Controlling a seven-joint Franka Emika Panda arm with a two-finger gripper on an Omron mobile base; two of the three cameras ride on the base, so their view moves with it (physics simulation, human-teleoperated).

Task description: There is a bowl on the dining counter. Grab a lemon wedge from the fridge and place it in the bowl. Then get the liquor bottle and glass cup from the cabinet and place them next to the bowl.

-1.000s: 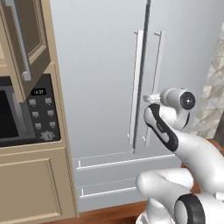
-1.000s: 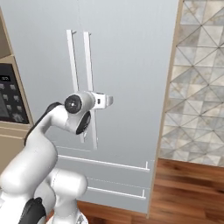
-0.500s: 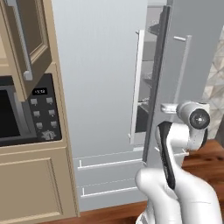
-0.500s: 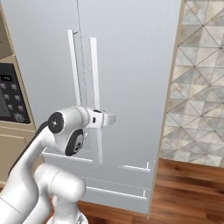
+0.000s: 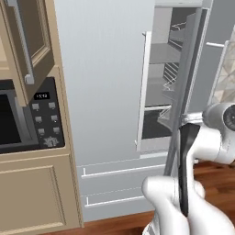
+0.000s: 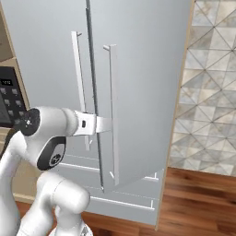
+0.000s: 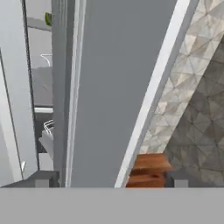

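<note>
A: Listing by size, largest first. Item one: fridge, one unit, pale grey, two doors, two drawer fronts below.

B: Condition of doors?

A: Left door shut. Right door swung partly open; grey shelves show behind it. Judged heavy and rigid, swinging on its hinge only. Best hold is the long bar handle, one per door, two counted. Smooth, so likely slippery.

B: Item two?

A: Hand, one, at the open door's handle. Both fingertips stand wide apart, the door's face between them, nothing clamped.

B: Smallest?

A: One small green-yellow shape on an upper shelf, seen through the gap. Possibly the lemon wedge; too small to confirm. If so: light, soft, wet-skinned, best pinched gently across its sides.

B: Extras?

A: One oven control panel, left of the fridge.
</note>
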